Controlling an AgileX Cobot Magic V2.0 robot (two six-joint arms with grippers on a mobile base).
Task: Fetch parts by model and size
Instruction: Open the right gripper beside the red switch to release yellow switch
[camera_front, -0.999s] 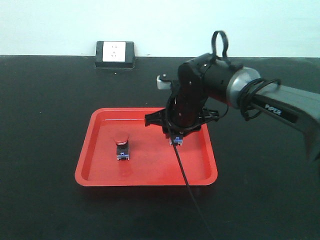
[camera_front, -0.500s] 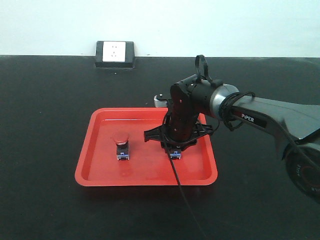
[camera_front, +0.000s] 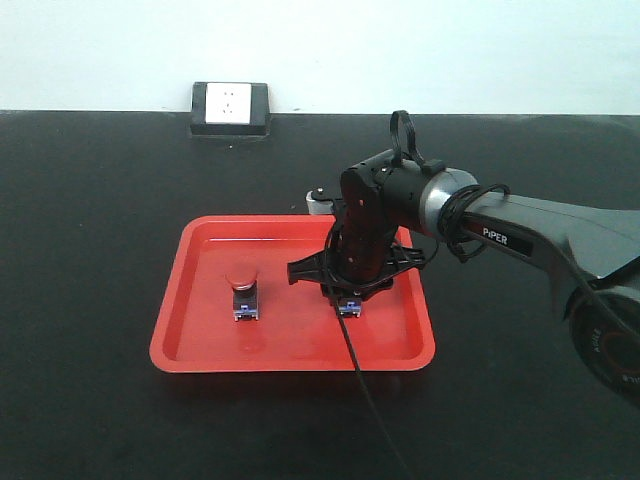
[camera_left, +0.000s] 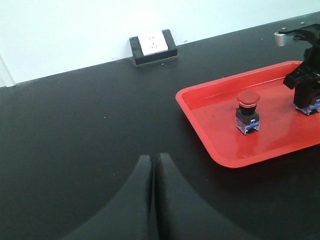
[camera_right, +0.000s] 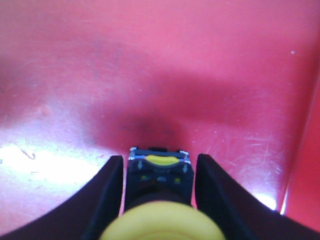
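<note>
A red-capped switch (camera_front: 243, 293) stands upright in the left half of the red tray (camera_front: 200, 330); the left wrist view shows it too (camera_left: 248, 112). The yellow-capped switch (camera_right: 160, 200) stands on the tray floor right of centre, and only its blue-grey base (camera_front: 349, 307) shows under the arm. My right gripper (camera_front: 349, 296) points down over it. In the right wrist view the right gripper (camera_right: 159, 160) is open, a finger on each side of the black body with a thin gap on both sides. My left gripper (camera_left: 154, 157) is shut and empty over the black table, left of the tray (camera_left: 225, 145).
A black-and-white wall socket box (camera_front: 230, 108) sits at the table's back edge. A black cable (camera_front: 375, 390) runs from the right gripper across the tray's front rim toward the table's front edge. The tray's raised rim surrounds both switches.
The right arm has come down, bringing the yellow-capped switch onto the tray floor. Over the last half second it barely moved. The red-capped switch stayed put.
</note>
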